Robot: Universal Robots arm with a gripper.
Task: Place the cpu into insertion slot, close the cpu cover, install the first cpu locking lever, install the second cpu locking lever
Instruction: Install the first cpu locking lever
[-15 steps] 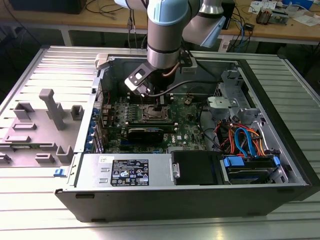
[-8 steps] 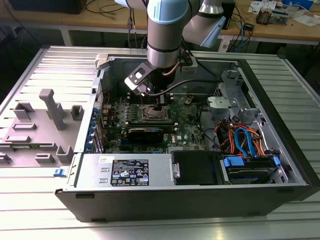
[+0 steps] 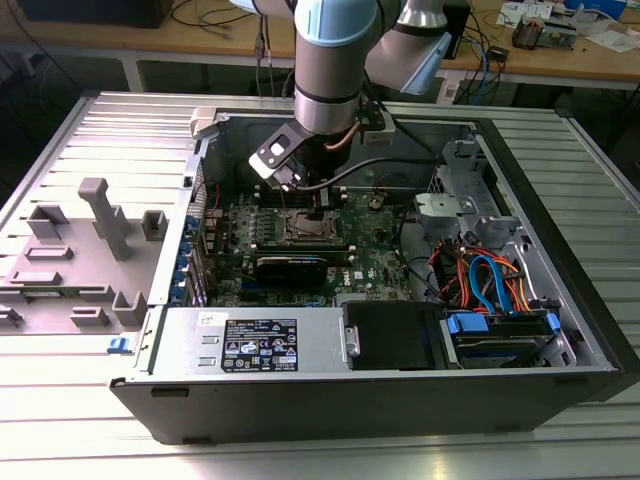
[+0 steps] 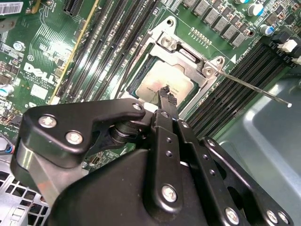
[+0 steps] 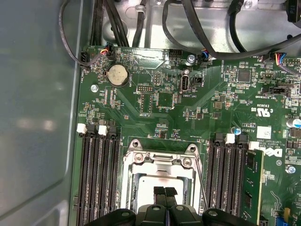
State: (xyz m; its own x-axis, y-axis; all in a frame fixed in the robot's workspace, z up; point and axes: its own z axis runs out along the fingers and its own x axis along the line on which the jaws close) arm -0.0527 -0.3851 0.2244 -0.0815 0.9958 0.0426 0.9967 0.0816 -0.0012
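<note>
The cpu point(image 4: 171, 80) lies grey and flat in the insertion slot point(image 5: 160, 165) on the green board. The silvery cpu cover point(image 4: 188, 54) lies down around it, with the chip showing through its window. My gripper point(image 4: 164, 92) is shut, its black fingertips point(image 5: 159, 191) together just over the chip's top, with nothing held between them. A thin locking lever rod point(image 4: 254, 88) sticks out from the socket's corner, away from the frame. In the exterior view the gripper point(image 3: 318, 208) hangs straight down over the socket point(image 3: 300, 228) inside the open computer case.
Long black memory slots point(image 5: 99, 169) flank the socket on both sides. A black graphics card point(image 3: 290, 265) sits just in front of it, then the power supply point(image 3: 255, 345). Blue and orange cables point(image 3: 490, 285) fill the exterior view's right. A grey fixture point(image 3: 95, 225) stands outside the case.
</note>
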